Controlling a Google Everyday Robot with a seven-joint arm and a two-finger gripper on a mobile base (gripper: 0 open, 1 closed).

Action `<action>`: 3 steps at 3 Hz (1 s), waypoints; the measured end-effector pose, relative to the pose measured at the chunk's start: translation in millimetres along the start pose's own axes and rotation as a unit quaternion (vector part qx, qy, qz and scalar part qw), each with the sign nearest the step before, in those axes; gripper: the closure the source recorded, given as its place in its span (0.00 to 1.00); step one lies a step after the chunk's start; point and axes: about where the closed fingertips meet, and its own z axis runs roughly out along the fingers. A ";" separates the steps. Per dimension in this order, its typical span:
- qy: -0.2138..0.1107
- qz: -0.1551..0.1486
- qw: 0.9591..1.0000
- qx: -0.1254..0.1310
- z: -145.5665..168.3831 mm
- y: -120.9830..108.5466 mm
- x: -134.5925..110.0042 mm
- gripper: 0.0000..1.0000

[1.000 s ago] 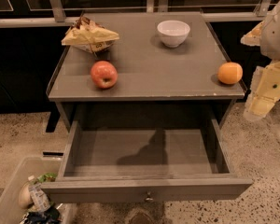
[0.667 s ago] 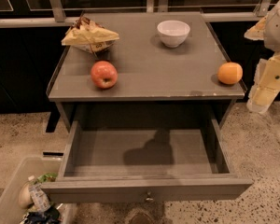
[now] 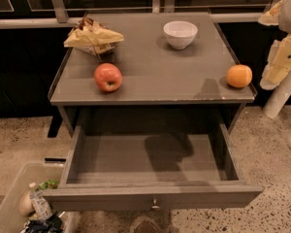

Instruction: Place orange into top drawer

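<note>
Camera view: The robot's end effector (image 3: 280, 61) hangs off the right-hand edge of the desk (image 3: 155, 64), raised well above desktop height; whether it is spread or pressed together cannot be told from here, and it carries nothing visible. The orange (image 3: 239, 75) rests on the desk's front right corner, just beside the end effector on its desk side and well lower, apart from it. That corner spot seems to explain the arm's side-on station: the fruit is the nearest thing to reach.

Below and further across from the end effector, the top drawer (image 3: 153, 196) stands pulled fully out, its grey floor bare and its small knob (image 3: 155, 206) facing the camera, apparently ready to receive the fruit. Well beyond the orange lie an apple (image 3: 108, 76), a white bowl (image 3: 180, 34) and a snack bag (image 3: 92, 37), none of them in the path between corner and drawer. A plastic bin (image 3: 9, 193) sits on the floor at the far lower side. The pick-up itself looks not yet begun.
</note>
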 end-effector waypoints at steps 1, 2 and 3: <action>-0.010 0.010 1.000 0.008 9.4 -24.3 16.9 0.00; 0.012 0.034 0.999 0.002 26.9 -42.0 42.4 0.00; 0.061 0.048 0.997 -0.022 56.7 -54.7 63.3 0.00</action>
